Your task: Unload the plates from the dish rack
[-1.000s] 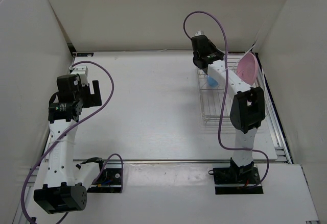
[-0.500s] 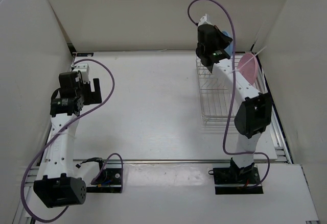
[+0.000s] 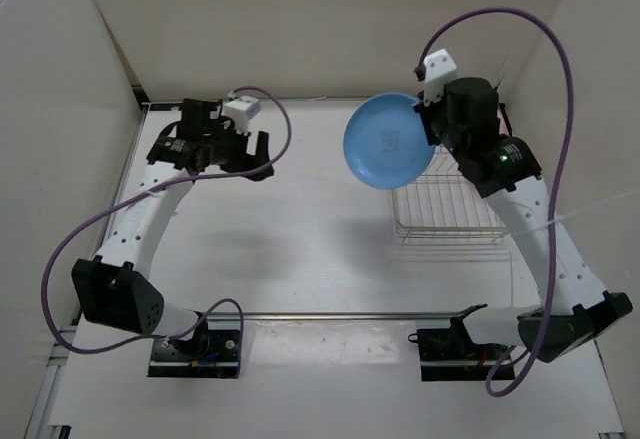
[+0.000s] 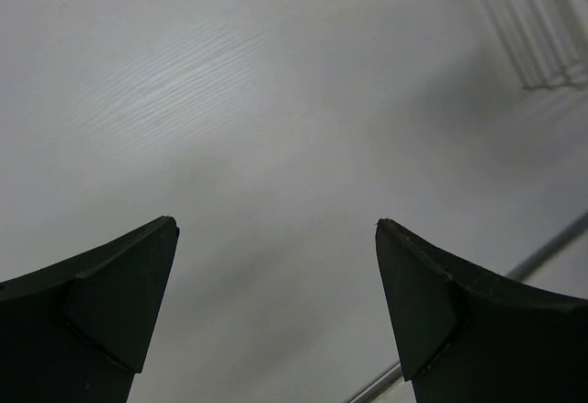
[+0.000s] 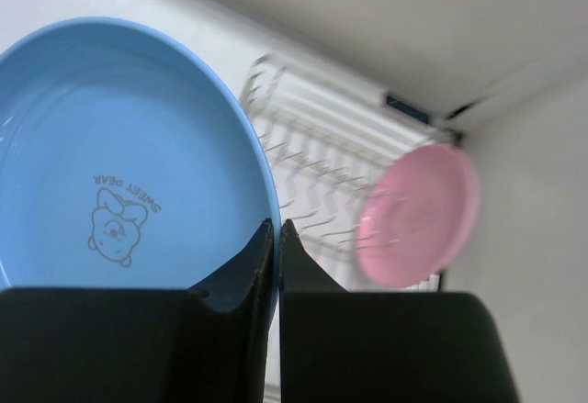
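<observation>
My right gripper point(image 3: 432, 131) is shut on the right rim of the light blue plate point(image 3: 390, 142) and holds it in the air, left of the dish rack point(image 3: 445, 209). In the right wrist view the blue plate point(image 5: 119, 164) fills the left and my right gripper point(image 5: 277, 229) pinches its edge. The pink plate point(image 5: 418, 212) stands upright in the wire rack point(image 5: 312, 146) there; in the top view my right arm hides it. My left gripper point(image 3: 252, 157) is open and empty over the table's far left; its wrist view shows the left gripper point(image 4: 276, 229) above bare table.
White walls enclose the table on three sides. A metal rail point(image 3: 350, 314) runs along the table's near edge. Purple cables loop from both arms. A corner of the rack point(image 4: 542, 36) shows in the left wrist view.
My right gripper has lifted the blue plate out of the rack and swung it up and left. My left arm has reached forward and right across the table's far left.
</observation>
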Motion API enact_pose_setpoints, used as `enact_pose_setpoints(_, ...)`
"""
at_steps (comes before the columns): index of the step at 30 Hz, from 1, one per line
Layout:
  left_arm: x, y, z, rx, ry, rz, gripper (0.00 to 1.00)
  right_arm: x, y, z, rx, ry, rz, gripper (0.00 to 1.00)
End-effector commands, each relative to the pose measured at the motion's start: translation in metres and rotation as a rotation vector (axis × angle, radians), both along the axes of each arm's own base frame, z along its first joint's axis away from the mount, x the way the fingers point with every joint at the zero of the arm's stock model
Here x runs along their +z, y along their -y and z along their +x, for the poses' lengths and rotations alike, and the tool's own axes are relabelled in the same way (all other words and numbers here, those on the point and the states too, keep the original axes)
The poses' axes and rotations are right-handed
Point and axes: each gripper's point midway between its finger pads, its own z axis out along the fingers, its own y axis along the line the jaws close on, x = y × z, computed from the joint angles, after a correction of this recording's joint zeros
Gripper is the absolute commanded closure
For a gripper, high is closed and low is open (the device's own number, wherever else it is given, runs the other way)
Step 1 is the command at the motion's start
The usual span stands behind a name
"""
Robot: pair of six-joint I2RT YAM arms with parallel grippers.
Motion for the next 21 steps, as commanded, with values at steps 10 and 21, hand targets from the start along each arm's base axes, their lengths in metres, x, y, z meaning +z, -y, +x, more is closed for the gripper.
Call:
enact_pose_setpoints(10, 0.048, 0.160, -0.032, -0.521, -0.011, -0.195, 0.00, -0.048, -0.056, -0.007, 0.240, -0.184, 0.103, 1.00)
enact_pose_setpoints(21, 0.046, 0.185, -0.019, -0.557, -0.019, -0.220, 0.09, -0.040, -0.064, -0.023, 0.340, -0.185, 0.143, 1.00)
